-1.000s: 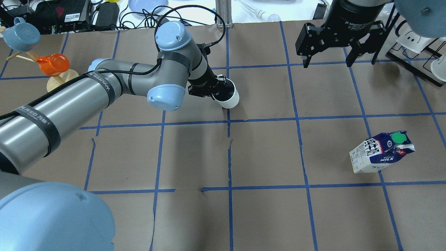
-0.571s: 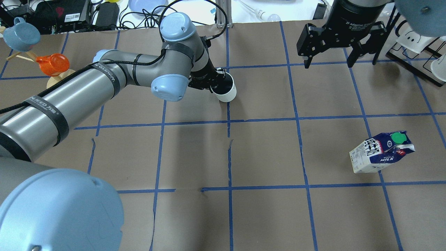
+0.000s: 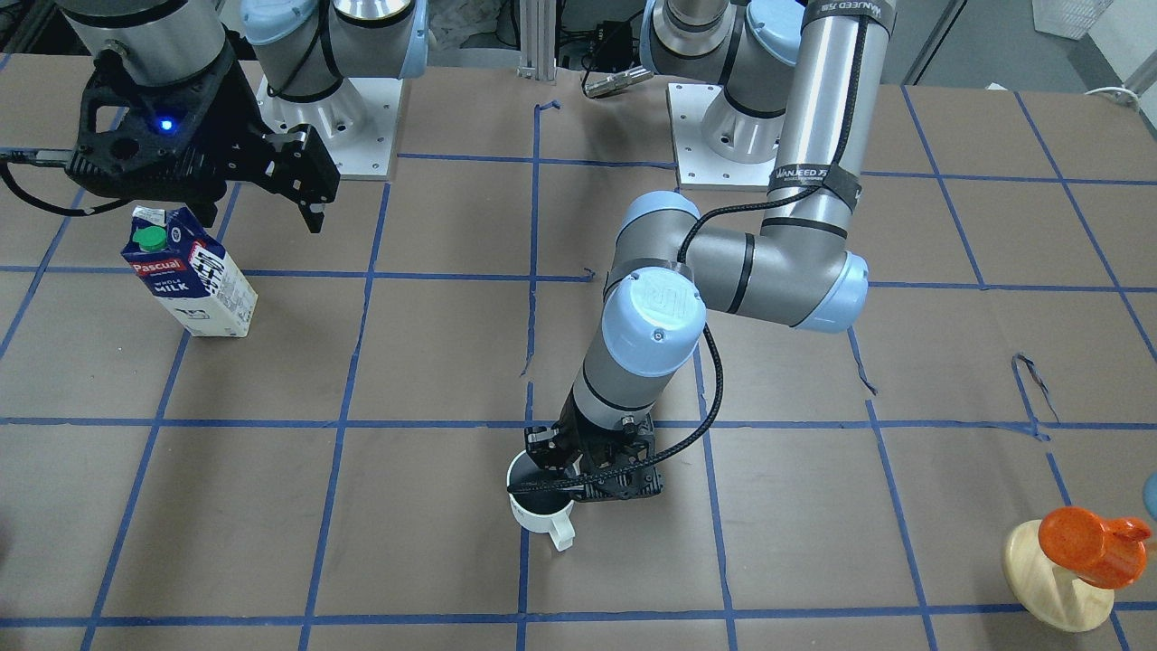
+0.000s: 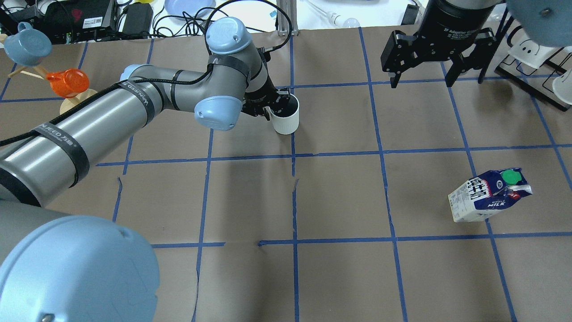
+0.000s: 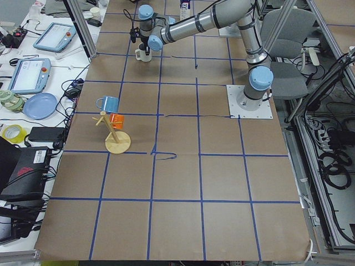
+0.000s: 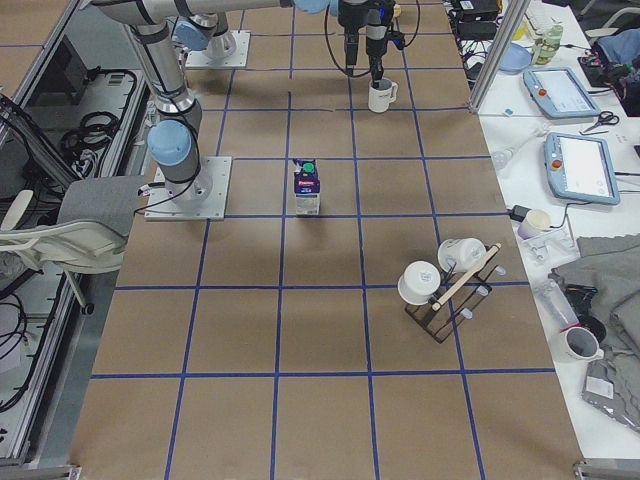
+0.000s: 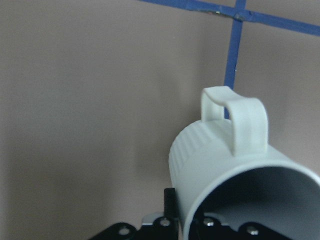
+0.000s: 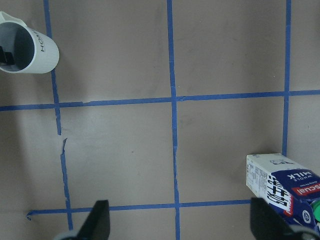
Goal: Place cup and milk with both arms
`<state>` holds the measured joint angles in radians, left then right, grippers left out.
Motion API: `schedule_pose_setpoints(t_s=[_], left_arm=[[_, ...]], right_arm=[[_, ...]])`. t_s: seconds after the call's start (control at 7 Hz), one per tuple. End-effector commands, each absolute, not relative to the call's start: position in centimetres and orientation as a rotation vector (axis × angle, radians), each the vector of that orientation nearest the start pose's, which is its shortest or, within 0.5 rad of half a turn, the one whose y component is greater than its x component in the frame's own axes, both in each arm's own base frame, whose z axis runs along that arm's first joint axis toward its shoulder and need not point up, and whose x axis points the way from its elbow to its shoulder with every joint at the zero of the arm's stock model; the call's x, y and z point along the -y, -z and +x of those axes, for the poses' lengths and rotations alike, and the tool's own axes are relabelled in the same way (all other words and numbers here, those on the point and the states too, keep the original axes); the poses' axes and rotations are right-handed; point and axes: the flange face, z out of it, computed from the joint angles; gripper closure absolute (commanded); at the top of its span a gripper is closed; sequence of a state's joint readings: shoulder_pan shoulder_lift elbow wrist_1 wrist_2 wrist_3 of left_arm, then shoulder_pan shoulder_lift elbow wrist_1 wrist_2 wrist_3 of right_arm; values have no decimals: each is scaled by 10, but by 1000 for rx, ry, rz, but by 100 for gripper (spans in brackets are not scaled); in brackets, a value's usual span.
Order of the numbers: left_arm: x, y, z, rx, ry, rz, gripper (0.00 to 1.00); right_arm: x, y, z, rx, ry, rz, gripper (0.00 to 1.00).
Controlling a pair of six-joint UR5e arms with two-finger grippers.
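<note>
The white cup (image 4: pixel 286 117) with a dark inside stands upright near the table's middle, on a blue tape line, its handle turned away from the robot (image 3: pixel 540 508). My left gripper (image 4: pixel 278 106) is shut on its rim, one finger inside and one outside; the left wrist view shows the cup (image 7: pixel 235 170) close up. The milk (image 4: pixel 489 194) stands upright and free on my right side (image 3: pixel 190 276). My right gripper (image 4: pixel 435 67) hangs open and empty, high above the table, beyond the milk. The right wrist view shows the milk (image 8: pixel 285 185) and the cup (image 8: pixel 27 50).
A wooden stand (image 4: pixel 76 100) with an orange cup (image 4: pixel 67 82) and a blue cup (image 4: pixel 27 44) is at the far left. A black rack with white cups (image 6: pixel 450 280) is at the far right. The arm bases (image 3: pixel 741 136) stand at the robot's edge.
My left gripper has turned the cup from tilted to upright and shifted it slightly away from the robot. The right gripper and the milk have hardly moved.
</note>
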<state>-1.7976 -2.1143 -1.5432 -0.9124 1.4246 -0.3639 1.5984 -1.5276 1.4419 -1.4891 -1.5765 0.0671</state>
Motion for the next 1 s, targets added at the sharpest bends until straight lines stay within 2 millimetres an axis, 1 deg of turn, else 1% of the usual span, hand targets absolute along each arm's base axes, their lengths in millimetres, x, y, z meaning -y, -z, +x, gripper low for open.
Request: schedule_pose_setpoints(t_s=[0.0, 0.14, 0.29, 0.43, 0.57, 0.71, 0.86], left_arm=[[613, -274, -273, -3284, 104, -144, 2], [613, -306, -222, -3221, 62, -52, 0], [607, -353, -164, -3211, 41, 23, 0], [593, -397, -122, -3206, 89, 71, 0], [569, -425, -101, -3186, 86, 29, 0], [539, -470, -90, -3123, 67, 12, 0], [514, -509, -94, -3121, 98, 14, 0]], right_arm=[[506, -521, 147, -3145, 8, 63, 0], [506, -521, 146, -3147, 3, 63, 0], [505, -519, 144, -3147, -14, 68, 0], [509, -518, 131, -3155, -19, 70, 0], [510, -510, 107, -3158, -47, 17, 0], [510, -501, 72, -3205, -88, -22, 0], [511, -494, 34, -3235, -133, -45, 0]])
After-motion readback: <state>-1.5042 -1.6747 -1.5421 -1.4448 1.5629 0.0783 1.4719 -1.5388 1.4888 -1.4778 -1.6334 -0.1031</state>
